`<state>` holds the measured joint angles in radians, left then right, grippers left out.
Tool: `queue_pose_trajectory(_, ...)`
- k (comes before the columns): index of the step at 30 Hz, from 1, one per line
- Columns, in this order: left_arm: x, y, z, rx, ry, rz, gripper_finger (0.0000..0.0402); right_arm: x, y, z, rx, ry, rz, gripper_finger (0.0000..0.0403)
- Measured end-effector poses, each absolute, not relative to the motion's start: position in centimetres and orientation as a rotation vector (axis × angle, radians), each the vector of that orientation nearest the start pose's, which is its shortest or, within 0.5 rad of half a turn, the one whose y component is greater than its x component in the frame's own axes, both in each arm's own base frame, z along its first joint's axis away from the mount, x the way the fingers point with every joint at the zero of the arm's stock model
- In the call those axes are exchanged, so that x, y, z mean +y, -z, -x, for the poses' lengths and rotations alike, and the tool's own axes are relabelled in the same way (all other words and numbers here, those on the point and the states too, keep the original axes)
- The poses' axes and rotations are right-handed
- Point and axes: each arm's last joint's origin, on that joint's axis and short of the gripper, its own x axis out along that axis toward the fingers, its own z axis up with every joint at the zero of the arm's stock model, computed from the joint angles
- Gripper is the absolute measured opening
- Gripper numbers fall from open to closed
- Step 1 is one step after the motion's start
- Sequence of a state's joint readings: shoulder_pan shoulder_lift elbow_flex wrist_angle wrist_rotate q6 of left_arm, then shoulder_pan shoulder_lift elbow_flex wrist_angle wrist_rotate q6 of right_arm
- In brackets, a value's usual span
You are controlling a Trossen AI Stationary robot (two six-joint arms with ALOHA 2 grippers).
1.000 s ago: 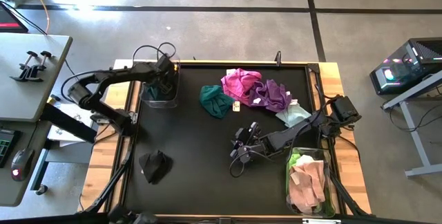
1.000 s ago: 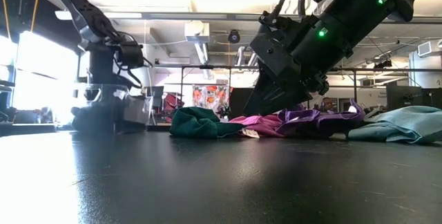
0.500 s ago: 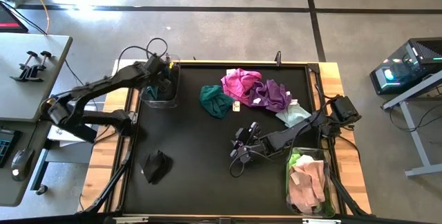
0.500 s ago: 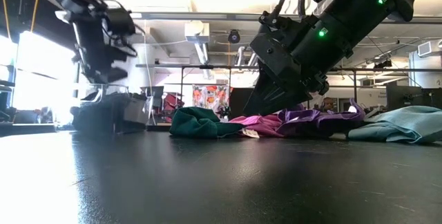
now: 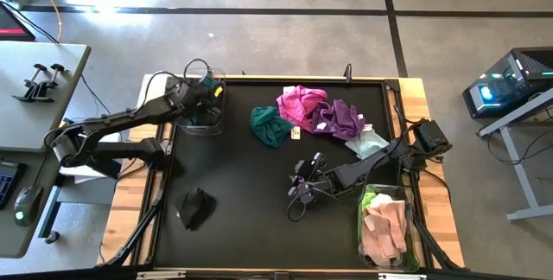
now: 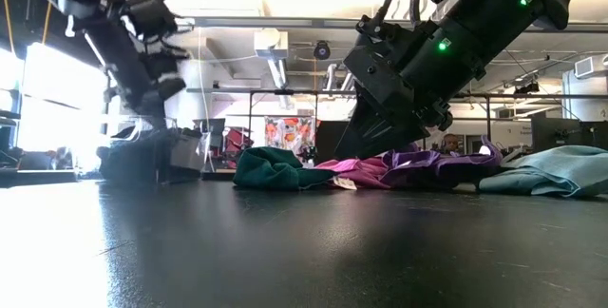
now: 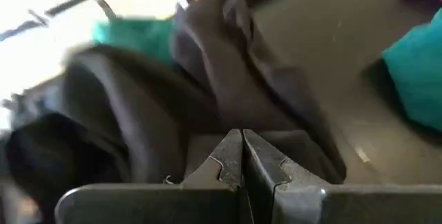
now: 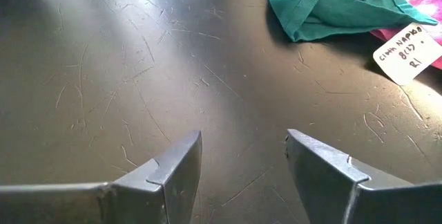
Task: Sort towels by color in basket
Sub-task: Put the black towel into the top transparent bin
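While the left hand [image 5: 206, 97] hangs closed and empty over the upper-left bin [image 5: 200, 123], the open right hand [image 5: 301, 189] should approach the teal towel [image 5: 270, 126] low.

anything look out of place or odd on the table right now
One thing: a black towel lies crumpled alone near the table's front left, far from the teal, magenta, purple and mint towels clustered at the back. A paper tag sits loose beside the magenta towel. Nothing looks spilled or damaged.

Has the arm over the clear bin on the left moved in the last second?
Yes. The left gripper has lifted a little, still over the clear plastic bin.
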<state>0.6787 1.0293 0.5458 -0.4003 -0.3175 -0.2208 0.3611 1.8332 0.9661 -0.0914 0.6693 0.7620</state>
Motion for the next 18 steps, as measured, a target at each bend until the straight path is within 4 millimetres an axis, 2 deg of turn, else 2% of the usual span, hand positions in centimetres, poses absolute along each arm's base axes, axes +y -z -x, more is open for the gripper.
queue_pose_trajectory(3,12.7,-17.6,-14.0,0.807,-1.044,0.386,0.0000,10.5,-13.6,-32.9,0.666,0.571,-0.239,0.0207)
queue_pose_trajectory(6,13.2,-16.4,-13.8,0.789,-1.060,0.424,0.0000,10.5,-13.6,-32.9,0.666,0.571,-0.239,0.0207)
queue_pose_trajectory(10,13.4,-15.1,-13.0,0.895,-1.083,0.420,0.0000,10.5,-13.7,-32.9,0.665,0.570,-0.239,0.0207)
queue_pose_trajectory(12,14.0,-15.7,-13.2,0.834,-1.090,0.410,0.0000,10.5,-13.7,-32.9,0.664,0.570,-0.240,0.0207)
queue_pose_trajectory(15,14.2,-15.5,-12.8,0.870,-1.098,0.419,0.0000,10.5,-13.7,-32.9,0.664,0.570,-0.240,0.0207)
queue_pose_trajectory(18,14.5,-16.8,-13.0,0.853,-1.097,0.412,0.0000,10.5,-13.7,-32.9,0.664,0.570,-0.240,0.0207)
